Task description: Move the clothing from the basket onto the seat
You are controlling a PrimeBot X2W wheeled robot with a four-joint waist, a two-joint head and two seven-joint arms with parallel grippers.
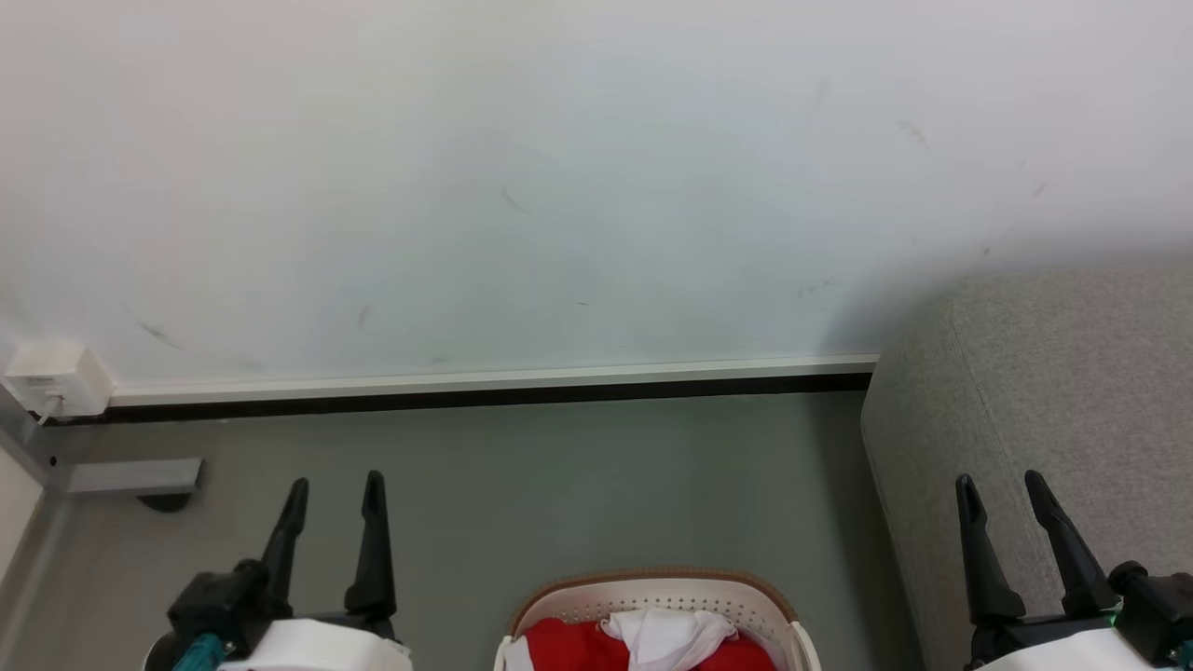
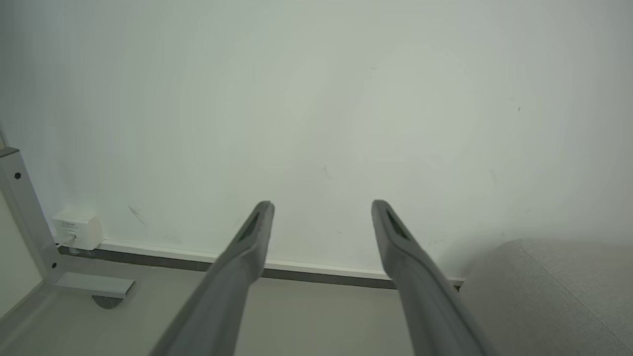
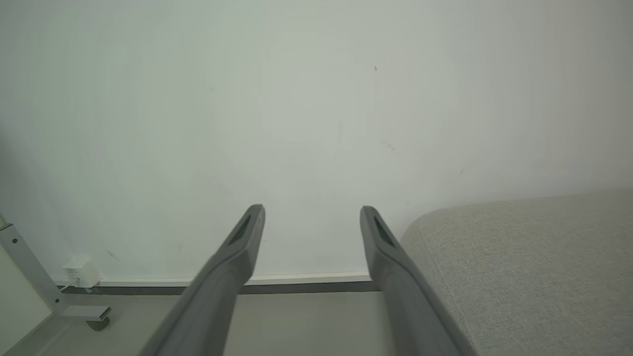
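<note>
Head view adds clothing (image 1: 569,645) (in basket (image 1: 652,593)).

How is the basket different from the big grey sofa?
The basket is cream plastic with little holes and a brown rim; the sofa is grey woven fabric. The basket is much smaller than the sofa. The basket holds red clothing; the sofa's visible part bears none. Both have rounded edges.

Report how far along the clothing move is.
Nothing is done: the clothing lies in the basket. Nothing is in hand: the left gripper and right gripper hang open and empty. Still to do: grasp the clothing, lift it out, set it on the seat.
</note>
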